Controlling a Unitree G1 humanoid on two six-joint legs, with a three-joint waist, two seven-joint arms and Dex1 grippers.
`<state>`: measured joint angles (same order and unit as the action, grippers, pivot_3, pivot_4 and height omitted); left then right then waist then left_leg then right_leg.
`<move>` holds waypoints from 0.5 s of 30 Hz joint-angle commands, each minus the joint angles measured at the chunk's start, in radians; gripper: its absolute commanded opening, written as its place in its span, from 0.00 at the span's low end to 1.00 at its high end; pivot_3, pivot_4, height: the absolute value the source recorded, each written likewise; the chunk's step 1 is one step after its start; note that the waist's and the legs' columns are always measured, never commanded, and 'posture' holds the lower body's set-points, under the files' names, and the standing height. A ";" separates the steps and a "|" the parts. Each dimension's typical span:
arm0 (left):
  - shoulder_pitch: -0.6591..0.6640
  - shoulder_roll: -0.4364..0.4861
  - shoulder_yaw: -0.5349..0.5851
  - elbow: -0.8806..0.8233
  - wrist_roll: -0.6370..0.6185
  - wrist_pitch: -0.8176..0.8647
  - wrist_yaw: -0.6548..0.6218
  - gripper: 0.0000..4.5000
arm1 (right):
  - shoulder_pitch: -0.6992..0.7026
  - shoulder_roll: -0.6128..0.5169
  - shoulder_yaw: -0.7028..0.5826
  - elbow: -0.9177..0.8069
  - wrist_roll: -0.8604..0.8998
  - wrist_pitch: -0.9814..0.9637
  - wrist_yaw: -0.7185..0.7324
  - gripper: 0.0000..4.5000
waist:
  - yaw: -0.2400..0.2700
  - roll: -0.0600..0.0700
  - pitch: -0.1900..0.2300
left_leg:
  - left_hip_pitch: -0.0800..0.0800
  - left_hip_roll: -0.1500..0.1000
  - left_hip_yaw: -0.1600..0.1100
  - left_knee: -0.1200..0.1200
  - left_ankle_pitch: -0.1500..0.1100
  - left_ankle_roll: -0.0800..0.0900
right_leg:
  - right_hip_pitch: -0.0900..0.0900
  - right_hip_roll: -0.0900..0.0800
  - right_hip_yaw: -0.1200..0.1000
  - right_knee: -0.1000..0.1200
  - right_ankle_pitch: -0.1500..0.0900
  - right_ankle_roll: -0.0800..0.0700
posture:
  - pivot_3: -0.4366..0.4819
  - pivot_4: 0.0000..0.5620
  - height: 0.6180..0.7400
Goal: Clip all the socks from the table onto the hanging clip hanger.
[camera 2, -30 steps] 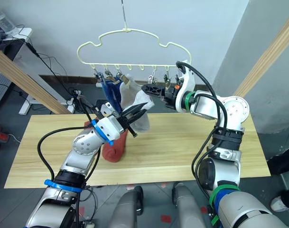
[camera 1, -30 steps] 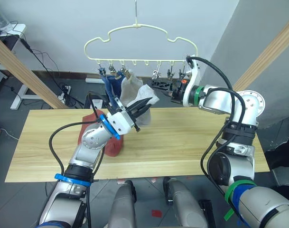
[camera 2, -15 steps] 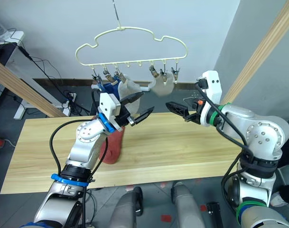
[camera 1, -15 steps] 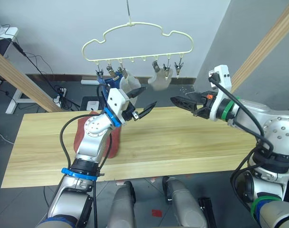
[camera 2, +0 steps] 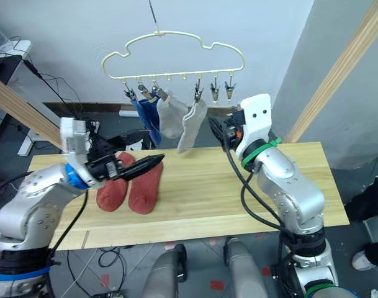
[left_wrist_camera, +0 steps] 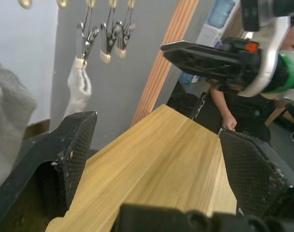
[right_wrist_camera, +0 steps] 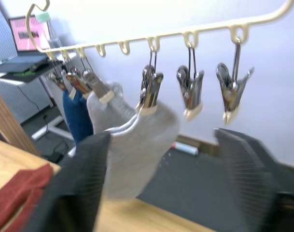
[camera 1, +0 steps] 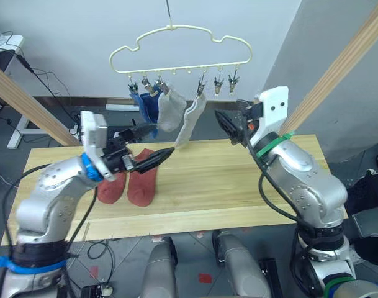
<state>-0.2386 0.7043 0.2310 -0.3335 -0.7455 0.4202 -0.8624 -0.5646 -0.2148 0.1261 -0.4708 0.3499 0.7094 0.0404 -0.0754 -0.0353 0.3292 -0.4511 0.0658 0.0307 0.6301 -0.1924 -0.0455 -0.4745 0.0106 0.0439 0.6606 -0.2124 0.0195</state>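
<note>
Facing across table, both hands open

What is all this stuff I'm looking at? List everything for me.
Pale yellow cloud-shaped wire clip hanger: one, hanging above the table's far edge.
Blue socks: clipped at the hanger's left end; count unclear.
Light grey socks: two, clipped side by side.
Empty metal clips: two, hanger's right end.
Rust-red socks: two, flat on the table's left part.
Light wooden plank table: one.
Left gripper: open, above the red socks.
Right gripper: near the empty clips.
</note>
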 commanded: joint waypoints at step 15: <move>0.031 -0.032 0.023 -0.134 0.042 -0.034 0.090 1.00 | -0.086 0.153 0.018 0.261 -0.246 -0.249 -0.048 0.51 | 0.046 0.000 0.000 | -0.001 0.000 0.000 0.000 0.000 0.000 | 0.000 0.000 0.000 -0.001 0.000 0.000 | 0.53 0.60 1.00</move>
<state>-0.2060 0.6724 0.2366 -0.4369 -0.7053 0.4066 -0.7746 -0.6289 -0.0674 0.1667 -0.1886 0.1226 0.5051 -0.0021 -0.0295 -0.0355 0.3290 -0.4518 0.0655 0.0308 0.6297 -0.1924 -0.0456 -0.4746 0.0106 0.0436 0.6595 -0.2124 0.0194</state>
